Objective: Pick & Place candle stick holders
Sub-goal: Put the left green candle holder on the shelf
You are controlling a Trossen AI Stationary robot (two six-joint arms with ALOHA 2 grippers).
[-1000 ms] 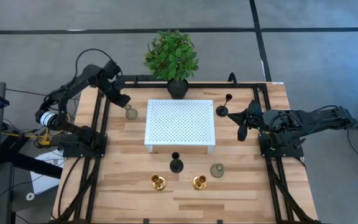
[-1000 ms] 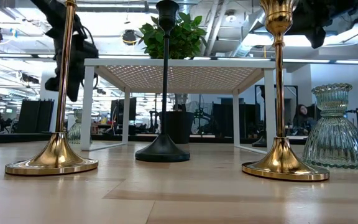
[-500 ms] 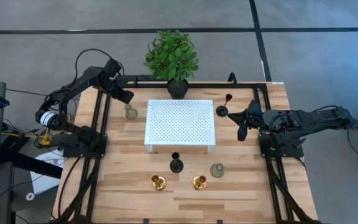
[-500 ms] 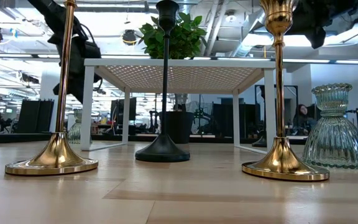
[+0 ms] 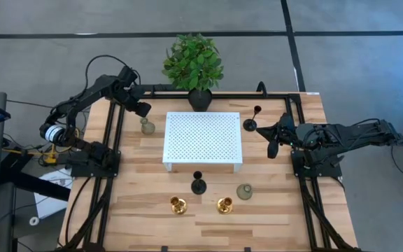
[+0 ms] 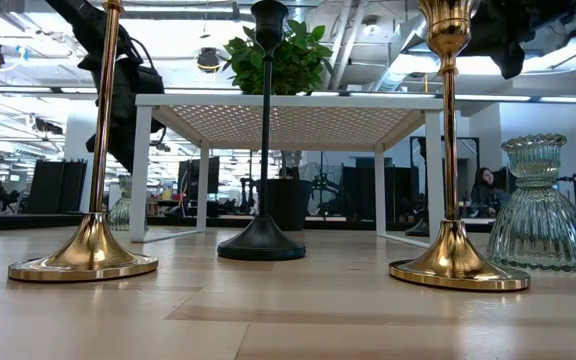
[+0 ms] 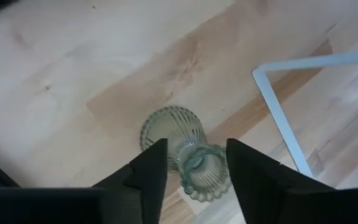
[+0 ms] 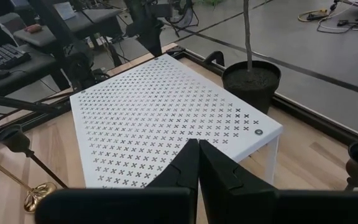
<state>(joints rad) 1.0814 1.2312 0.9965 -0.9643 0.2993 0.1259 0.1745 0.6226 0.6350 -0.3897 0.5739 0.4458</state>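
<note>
Left gripper (image 5: 140,109): fingers parted, holding nothing, hovering above grey-green glass holder (image 5: 146,127) at left of white perforated platform (image 5: 203,138). Wrist view: holder (image 7: 185,149) upright, long axis vertical, lying directly ahead between fingers (image 7: 148,171), not touched. Judgement: straight descent brings jaws around it.

Right gripper (image 5: 272,145): fingers pressed together, empty, waiting right of platform, near black stemmed holder (image 5: 251,124).

Remaining holders: black (image 5: 199,185), gold pair (image 5: 179,205) (image 5: 224,205), grey-green (image 5: 244,191), front of platform.
</note>
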